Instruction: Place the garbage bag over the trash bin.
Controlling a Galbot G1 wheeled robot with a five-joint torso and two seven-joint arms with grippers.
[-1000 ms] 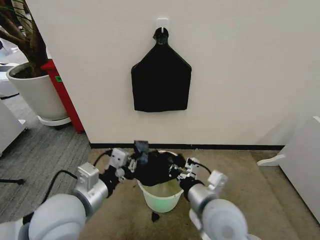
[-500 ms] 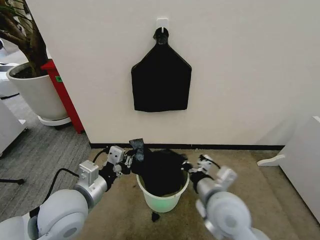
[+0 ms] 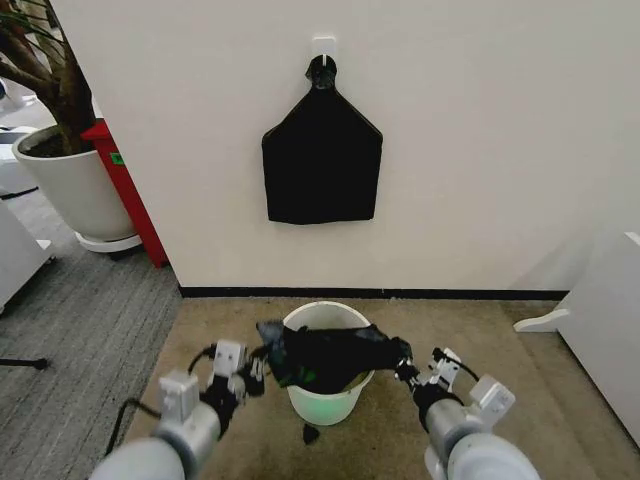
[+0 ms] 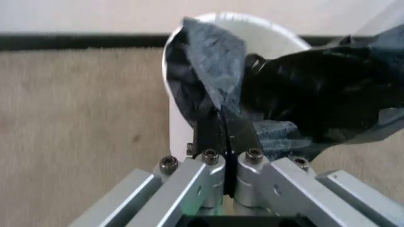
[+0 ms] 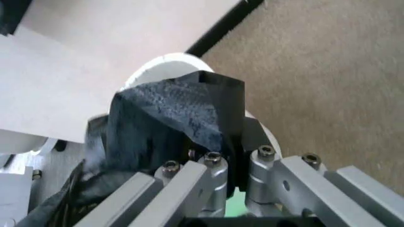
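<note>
Garbage bag (image 3: 335, 352) stretched across front of trash bin (image 3: 325, 392) on carpet, left gripper (image 3: 262, 363) clamped on one edge, right gripper (image 3: 401, 362) pinching the opposite edge.

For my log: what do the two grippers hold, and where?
Both hold the garbage bag by opposite edges: left gripper and right gripper, above the trash bin.
</note>
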